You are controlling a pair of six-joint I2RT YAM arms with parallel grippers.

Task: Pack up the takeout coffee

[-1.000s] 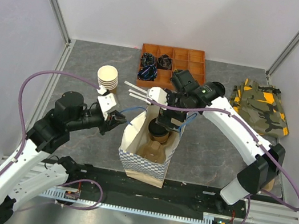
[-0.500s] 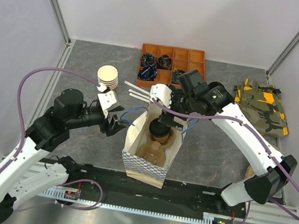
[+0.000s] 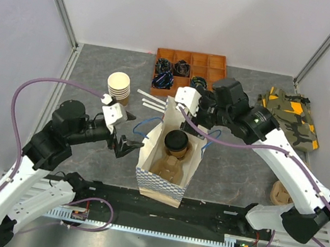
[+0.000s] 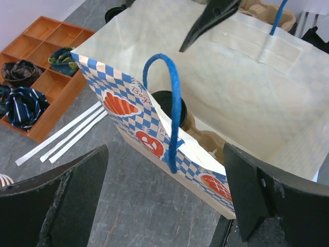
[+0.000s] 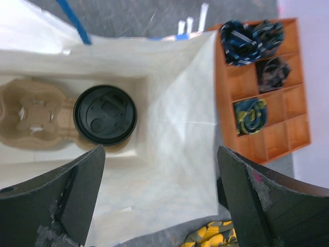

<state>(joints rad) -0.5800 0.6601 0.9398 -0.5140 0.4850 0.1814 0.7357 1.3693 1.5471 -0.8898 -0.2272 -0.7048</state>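
Black plastic lids the takeout coffee [image 3: 176, 142], which stands upright inside the open paper bag [image 3: 155, 184]. It sits in the far pocket of a brown pulp carrier [image 3: 166, 168] on the bag's floor. The bag has a blue-and-white check pattern and a blue cord handle [image 4: 174, 118].

At nine o'clock from the bag, the left gripper [image 3: 129, 133] faces the bag's side with its jaws released wide, holding nothing. At twelve o'clock, the right gripper [image 3: 188, 105] hangs above the bag's far rim, jaws likewise spread and empty.

Farther out at twelve o'clock lies an orange compartment tray [image 3: 217, 65]. A stack of lidless paper cups [image 3: 119, 86] stands at ten o'clock, with white strips [image 3: 150, 100] beside it. A camouflage cloth [image 3: 287, 119] lies at two o'clock.
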